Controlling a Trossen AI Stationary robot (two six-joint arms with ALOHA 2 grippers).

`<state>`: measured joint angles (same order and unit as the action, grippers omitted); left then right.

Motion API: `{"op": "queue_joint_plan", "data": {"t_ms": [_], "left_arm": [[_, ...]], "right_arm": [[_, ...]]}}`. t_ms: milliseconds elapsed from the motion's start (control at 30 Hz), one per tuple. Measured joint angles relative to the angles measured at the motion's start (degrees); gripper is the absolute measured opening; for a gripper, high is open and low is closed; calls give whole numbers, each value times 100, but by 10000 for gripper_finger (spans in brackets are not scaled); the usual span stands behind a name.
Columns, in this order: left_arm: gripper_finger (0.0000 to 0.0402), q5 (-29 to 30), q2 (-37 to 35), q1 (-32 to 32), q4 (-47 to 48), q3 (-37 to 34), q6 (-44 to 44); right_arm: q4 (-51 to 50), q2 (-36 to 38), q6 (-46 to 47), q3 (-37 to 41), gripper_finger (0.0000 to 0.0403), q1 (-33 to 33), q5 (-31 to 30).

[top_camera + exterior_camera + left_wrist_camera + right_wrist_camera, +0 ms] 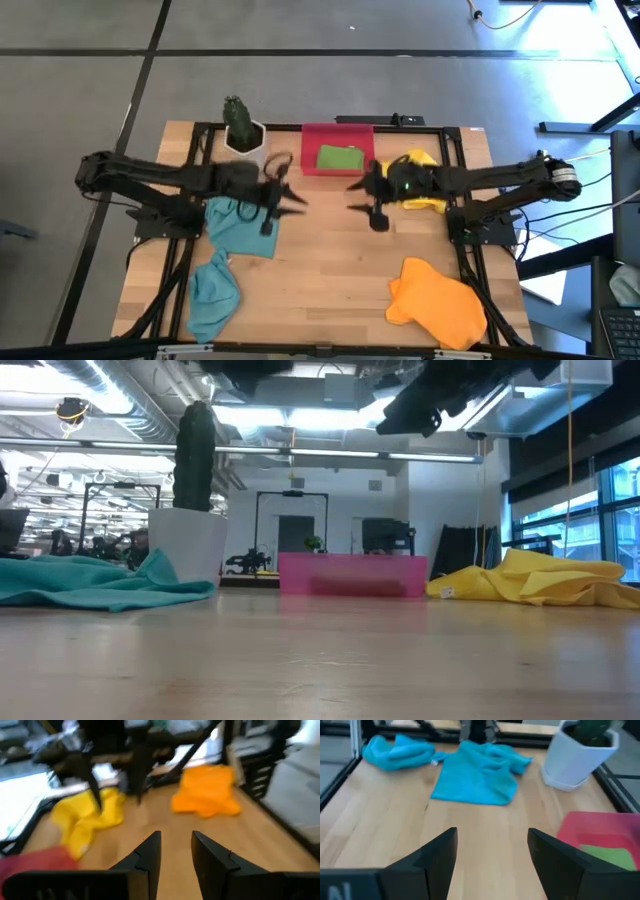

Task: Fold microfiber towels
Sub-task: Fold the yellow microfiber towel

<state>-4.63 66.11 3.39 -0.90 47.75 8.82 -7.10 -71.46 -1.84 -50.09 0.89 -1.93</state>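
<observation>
1. Left gripper [297,199] hangs above the wooden table [330,270], just right of the flat teal-blue microfiber towel [240,225]. Its fingers [149,851] are parted with a narrow gap and bare wood between them; nothing held.
2. Right gripper [358,196] faces the left one across the table's middle, near the yellow towel. Its fingers [440,851] are spread wide, empty, bare wood between them.
3. Writing: a pale letter, seemingly "N", shows at the edge of the right wrist view on the gripper body; cut off, nothing more readable.
4. Arm pose: both dark arms reach inward from the table's sides, roughly level, grippers pointing toward each other, apart. In the low view only dark arm parts show at the top, well clear of the tabletop.
5. Towels: a second teal-blue microfiber towel [212,292] lies crumpled near the front left edge. The orange microfiber towel [437,297] lies bunched at front right. The yellow microfiber towel [425,190] lies crumpled at the back right, partly under the right arm. The lime green microfiber towel [340,158] sits folded inside the rigid red rectangular tray [312,140] at the back centre.
6. A white hexagonal pot with a green cactus [241,128] stands left of the tray.
7. Hard to make out: the left wrist view is blurred; the right arm there is only a dark smear.
</observation>
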Motion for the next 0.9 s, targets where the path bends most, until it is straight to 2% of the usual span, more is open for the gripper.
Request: {"op": "queue_joint_plan", "data": {"t_ms": [200,333,467,600,767,900], "left_arm": [[97,1138,-178,763,-1391,-963,-175],[97,1799,-310,840,-2136,-1639,-522],[97,2188,-327,812,-2237,-1891,-559],[97,2215,-328,799,-2357,-1896,-376],[97,2211,-328,721,-2639,-1896,-227],[97,2208,-328,619,-2683,-1896,-229]], "right_arm": [[80,-384,291,0,243,924,-861],[46,-570,560,2,243,1293,-1770],[-617,-605,1262,2,243,1410,-2640],[-2067,-420,2548,2,243,1045,-2783],[-4187,-334,3873,3,243,390,-2481],[-5032,-384,4825,11,243,-106,-2794]]}}
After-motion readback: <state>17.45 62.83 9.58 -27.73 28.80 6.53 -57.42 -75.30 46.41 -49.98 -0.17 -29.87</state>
